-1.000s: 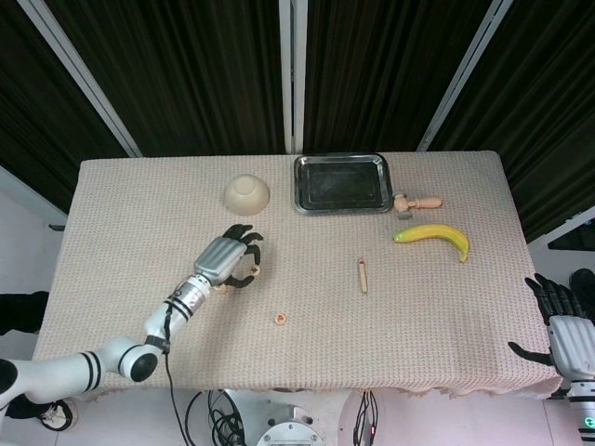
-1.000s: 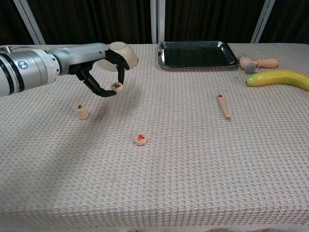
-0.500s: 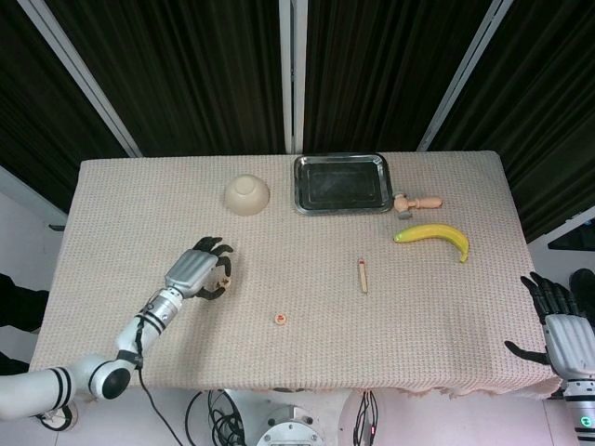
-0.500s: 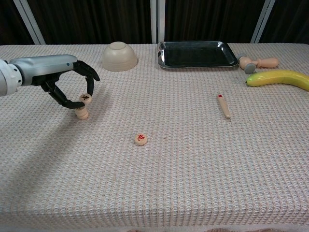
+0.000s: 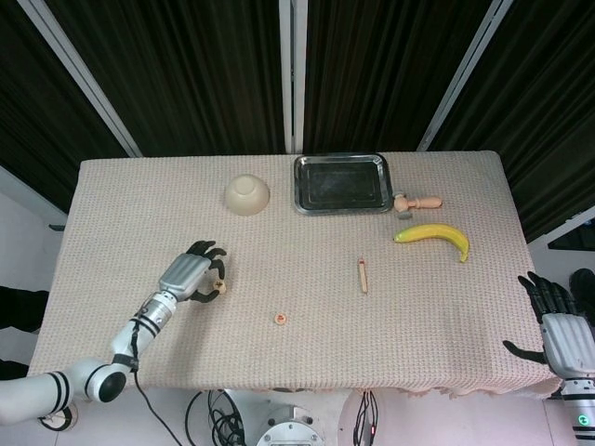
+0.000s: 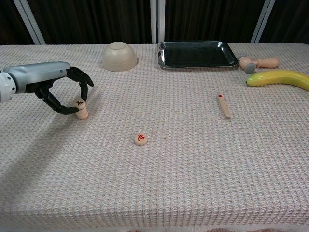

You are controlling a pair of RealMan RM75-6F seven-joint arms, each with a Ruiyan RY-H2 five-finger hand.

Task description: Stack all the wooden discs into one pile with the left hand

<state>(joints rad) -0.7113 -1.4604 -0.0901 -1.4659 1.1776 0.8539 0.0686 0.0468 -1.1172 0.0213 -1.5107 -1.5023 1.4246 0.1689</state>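
Disc stack (image 6: 82, 109): near the table's left side, your left hand (image 6: 63, 92) pinching its top disc. Loose disc (image 6: 140, 139): flat on the cloth (image 6: 193, 183), well right of the stack, open cloth between them. Beyond: upturned bowl (image 6: 119, 55), dark tray (image 6: 197, 53), wooden stick (image 6: 224, 106), banana (image 6: 280, 78), small wooden mallet (image 6: 258, 63). Your right hand (image 5: 558, 325): off the table's right edge, fingers spread, empty.

We've got pale round wooden discs here: a little pile (image 6: 82, 110) sits left on the cloth, its top disc (image 6: 80, 103) carrying a dark mark and looking slightly tilted. Another disc (image 6: 140, 139) lies flat well apart toward the middle, red mark up.
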